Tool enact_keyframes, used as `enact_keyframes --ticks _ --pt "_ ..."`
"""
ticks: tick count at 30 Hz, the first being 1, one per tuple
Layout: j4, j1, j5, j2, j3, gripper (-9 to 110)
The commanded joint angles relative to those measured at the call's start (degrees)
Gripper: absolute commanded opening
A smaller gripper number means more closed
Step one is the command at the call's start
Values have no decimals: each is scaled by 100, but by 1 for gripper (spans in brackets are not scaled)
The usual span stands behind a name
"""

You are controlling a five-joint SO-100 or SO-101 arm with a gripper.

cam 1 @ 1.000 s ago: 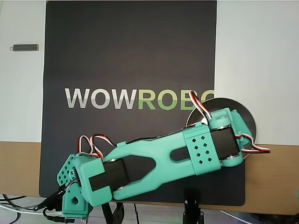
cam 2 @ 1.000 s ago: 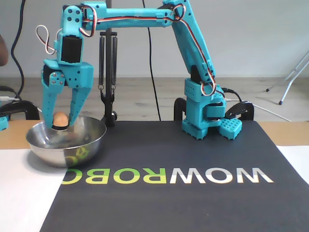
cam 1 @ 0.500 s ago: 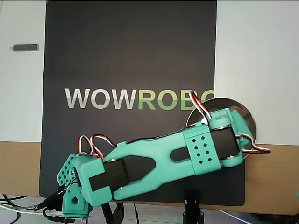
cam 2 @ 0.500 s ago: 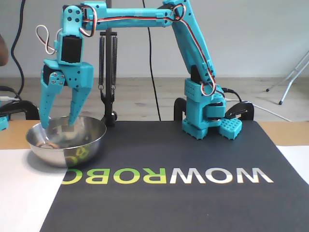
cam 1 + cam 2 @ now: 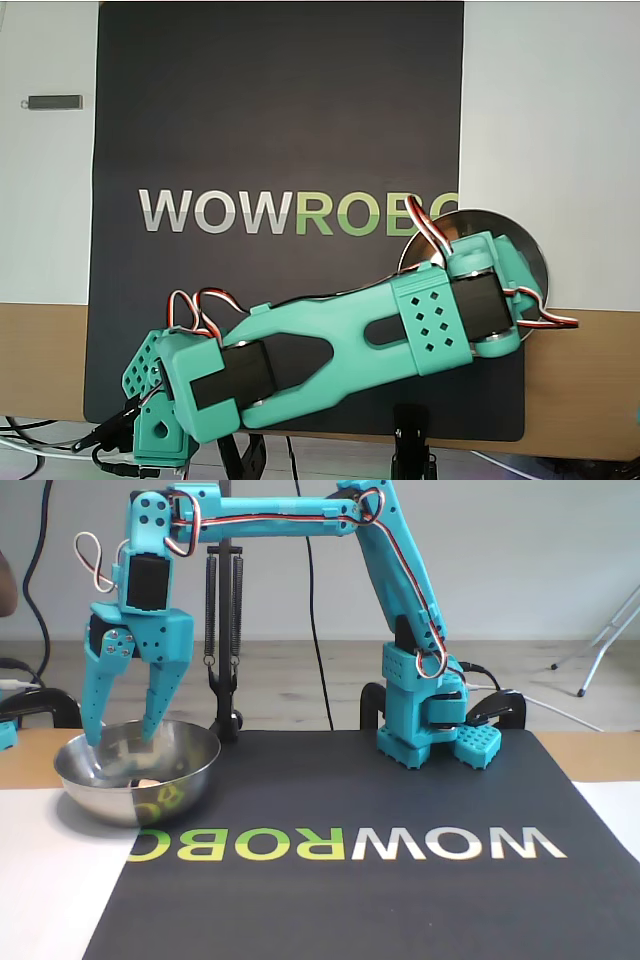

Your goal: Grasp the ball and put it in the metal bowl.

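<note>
Ball (image 5: pixel 148 781) lay low inside bowl (image 5: pixel 190 770), only small peach sliver showing in fixed view, probably resting on bottom. Gripper (image 5: pixel 122 738) hung over bowl, jaws spread wide, holding nothing. Overhead view: arm (image 5: pixel 340 345) hid most of bowl; ball not visible. Task looked done; only retreat left. Mat (image 5: pixel 400 880) read "WOWROBO", last letters green.

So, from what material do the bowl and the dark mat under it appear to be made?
The metal bowl looks like polished steel: its silver wall mirrors the mat's green letters. The mat seems soft rubber or fabric, matte black with no glare and printed lettering; which of the two I cannot tell.
</note>
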Motion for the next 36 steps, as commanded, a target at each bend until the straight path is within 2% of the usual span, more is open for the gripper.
enact_keyframes --ticks 1,3,9,18,27,36 --pt "35 -18 -26 26 -114 65" --pt "26 -26 -26 26 -114 59" --pt "-18 -35 -35 26 -114 25" --pt "9 -26 -26 26 -114 0" --pt "62 -62 18 105 -97 0" --pt "387 -554 35 466 -35 0"
